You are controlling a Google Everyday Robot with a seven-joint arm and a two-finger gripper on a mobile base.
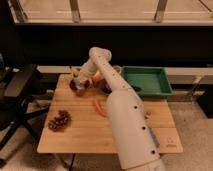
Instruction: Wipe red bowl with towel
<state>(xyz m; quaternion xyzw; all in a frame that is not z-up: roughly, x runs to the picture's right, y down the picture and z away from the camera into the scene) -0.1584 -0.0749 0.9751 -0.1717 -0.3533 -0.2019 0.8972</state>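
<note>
Currently, your gripper (81, 81): low over the back-left part of the tabletop (90, 136), fingers pressed together, right at the dark maroon bowl (77, 87).
Held item: you cannot tell from this view whether the towel sits between the closed fingers.
Red bowl (96, 77): you see it as an orange-red patch just to the view's right of your gripper, partly hidden behind the arm, near the tabletop's back edge.
Arm (125, 117): white; it rises from the front edge, bends above the back of the tabletop, then drops leftward to your gripper.
Orange carrot-like piece (100, 107): lying flat just beside the arm, in front of both bowls.
Dark clustered item (59, 120): front-left area, well apart from your gripper.
Green tray (147, 81): back-right corner of the tabletop.
Black chair (20, 95): beside the tabletop's left edge.
</note>
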